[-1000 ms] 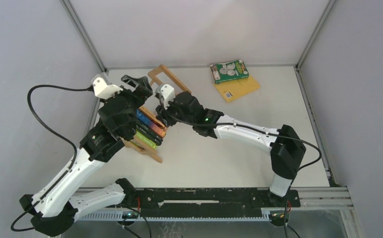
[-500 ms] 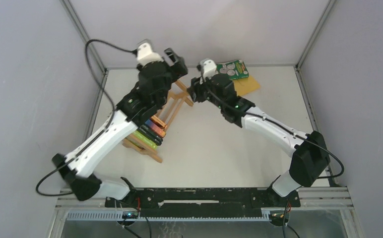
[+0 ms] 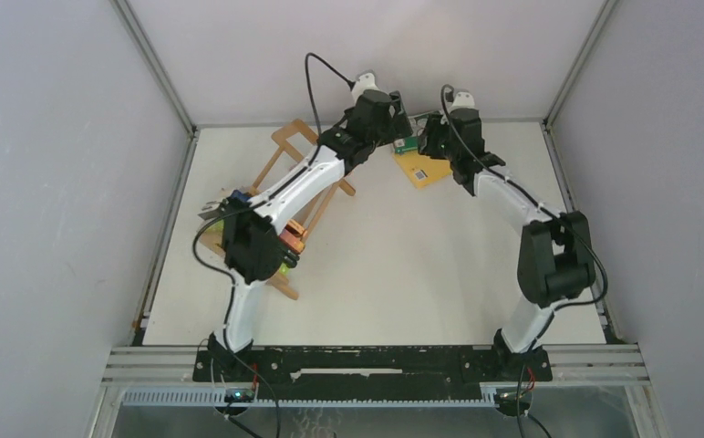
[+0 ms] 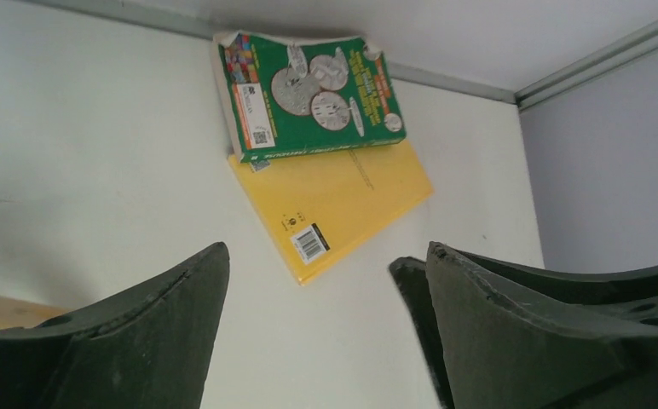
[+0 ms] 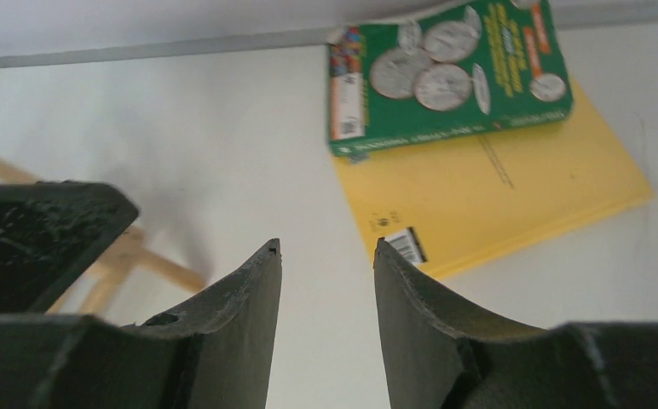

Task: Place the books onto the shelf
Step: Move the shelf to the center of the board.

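Two books lie flat at the back of the table: a green one with white circles [image 4: 308,94] [image 5: 449,77] rests partly on a plain yellow one [image 4: 334,209] [image 5: 496,196] [image 3: 424,168]. Several more books [image 3: 291,240] stand in the light-wood shelf [image 3: 286,144] at the left. My left gripper [image 4: 326,253] [image 3: 399,130] hovers just left of the flat pair, open, nothing between its fingers. Over the pair's near corner, my right gripper [image 5: 327,243] [image 3: 429,144] is open and empty too. From the top view the arms hide most of the green book.
The back wall and its metal rail run right behind the flat books. A slat of the shelf [image 5: 142,256] shows left of my right gripper, and a dark finger of the left gripper [image 5: 36,230] is close beside it. The left arm stretches over the shelf.
Both arms have swung away from the shelf to the back of the table and now hang by the green and yellow books. The left jaws have widened slightly.
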